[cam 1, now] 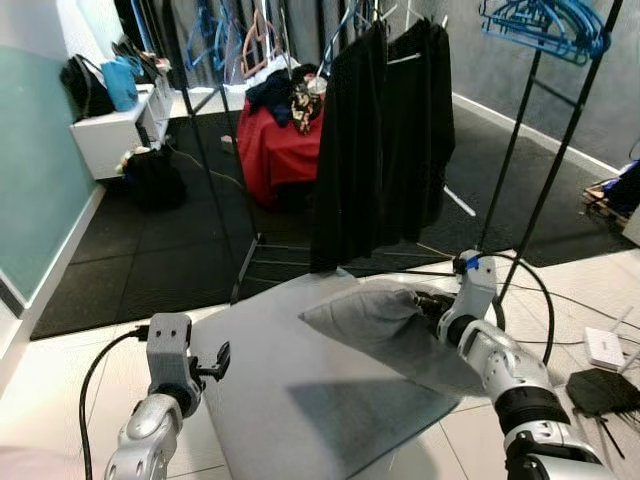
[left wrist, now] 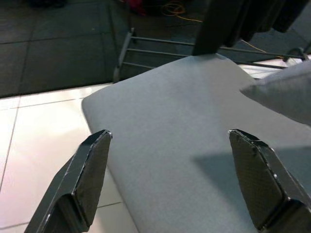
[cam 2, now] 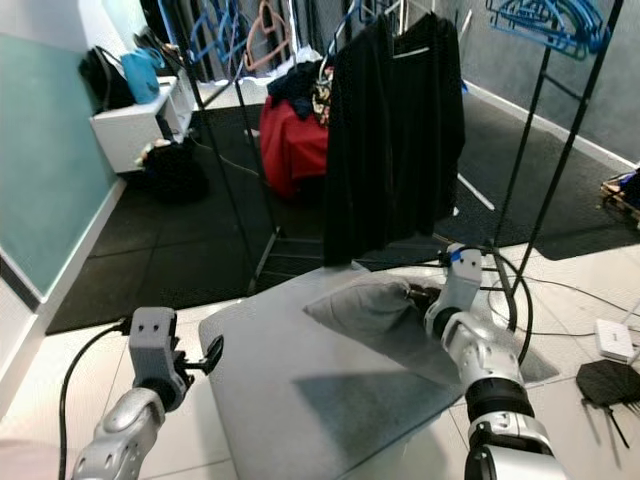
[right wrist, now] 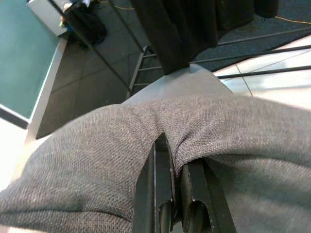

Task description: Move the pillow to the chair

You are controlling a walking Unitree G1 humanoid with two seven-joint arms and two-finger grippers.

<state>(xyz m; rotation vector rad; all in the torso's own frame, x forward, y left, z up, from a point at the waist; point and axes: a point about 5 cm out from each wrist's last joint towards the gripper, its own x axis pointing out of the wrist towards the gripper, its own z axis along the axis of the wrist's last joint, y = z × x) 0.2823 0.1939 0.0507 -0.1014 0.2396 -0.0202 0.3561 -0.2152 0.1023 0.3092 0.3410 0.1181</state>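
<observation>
Gripping the grey pillow [cam 1: 375,318], your right gripper [right wrist: 177,160] pinches it near the middle; long axis left-right. Left gripper [left wrist: 170,165] spread, ungrasping.

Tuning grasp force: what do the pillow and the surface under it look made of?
Pillow: grey woven fabric, coarse matte weave; it puckers where the right tool pinches it, so probably soft-filled. Surface beneath: lighter grey, smooth and matte, rounded corner; looks like fine upholstery or a padded cover, though the weave is too fine to be sure. Left tool hovers open above it.
</observation>
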